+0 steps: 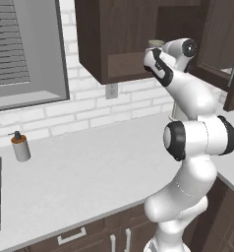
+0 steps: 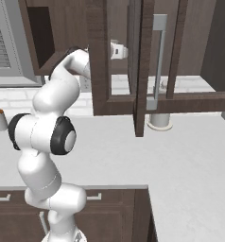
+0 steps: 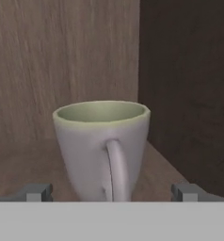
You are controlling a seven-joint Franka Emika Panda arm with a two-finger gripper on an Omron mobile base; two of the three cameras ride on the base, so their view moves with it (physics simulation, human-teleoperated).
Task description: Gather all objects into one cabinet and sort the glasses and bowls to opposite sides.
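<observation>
The robot's hand (image 3: 112,192) is reaching into the wall cabinet (image 1: 97,49), fingers spread wide either side of a cream cup (image 3: 102,149) standing upright on the shelf; it looks light, rigid, glossy, best gripped across its body

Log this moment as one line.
arm: reaching into cabinet | tool: open, straddling cup | cup: upright on shelf, handle toward camera

Upright cup (image 3: 102,148) between spread fingertips (image 3: 37,192), dark cabinet (image 3: 189,94) side wall close right, bare shelf left.
</observation>
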